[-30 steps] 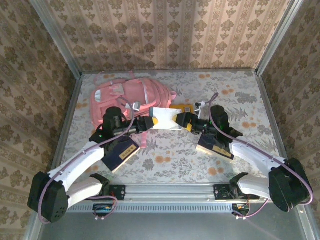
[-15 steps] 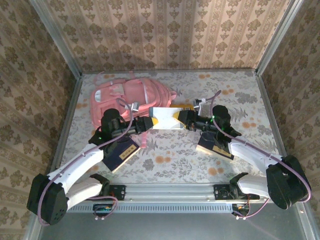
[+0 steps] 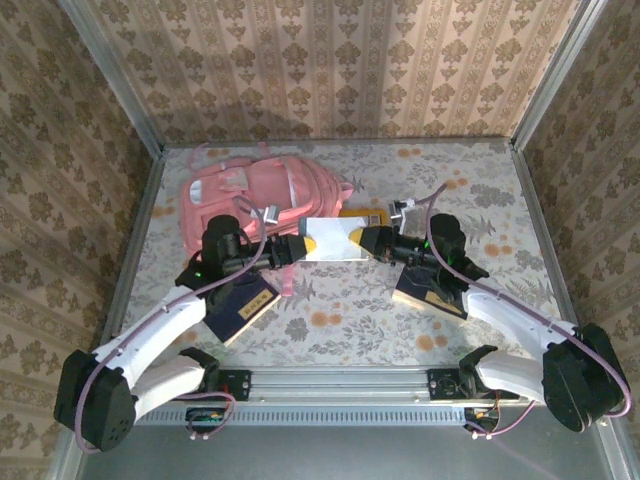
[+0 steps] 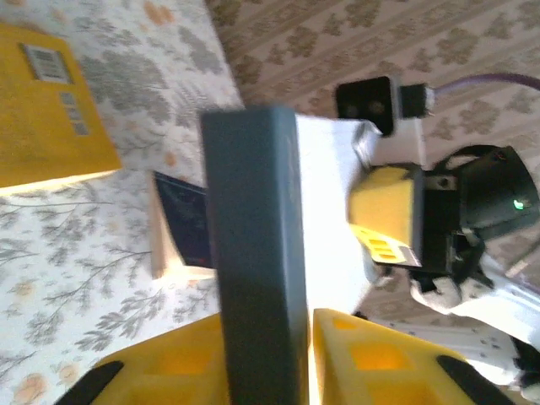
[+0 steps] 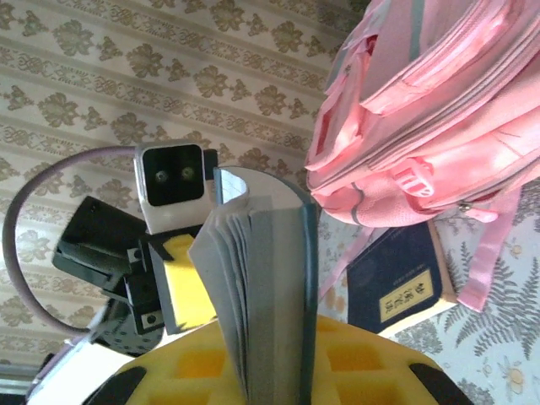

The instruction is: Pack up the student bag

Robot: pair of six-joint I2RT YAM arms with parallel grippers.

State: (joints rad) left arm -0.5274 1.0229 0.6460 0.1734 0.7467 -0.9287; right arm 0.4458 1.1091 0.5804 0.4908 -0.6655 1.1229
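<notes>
grey book hanging between two sets of jaws, pink bag lying behind

the right jaws are pinching one end of a grey-covered book [image 5: 274, 287], their yellow pads [image 5: 190, 363] pressing on both faces with the page edges fanning out between them. the left jaws are flanking the opposite end of the same book. their yellow pads [image 4: 169, 371] are sitting tight against either side of it, though i cannot tell whether they are squeezing it or only resting against it.

the book is spanning the gap between the two wrists, up off the worktop [image 3: 340, 330], and is showing a pale face to the overhead camera. each wrist camera is looking along the book at the other arm's yellow-tipped end.

just behind the held book, a yellow book [image 3: 365, 213] with a barcode on its cover is lying flat on the floral worktop. a dark blue book [image 3: 240, 305] with a gold label is lying under the left forearm, near the front. a second dark book [image 3: 430, 292] is lying under the right forearm.

the student bag [image 3: 255, 190] is lying on the back left part of the worktop, behind the left wrist and just to the left of the held book. its pink front pockets and zips are facing up, and one pink strap is trailing toward the near side beside the gold-labelled book. patterned walls are enclosing the worktop on three sides.
</notes>
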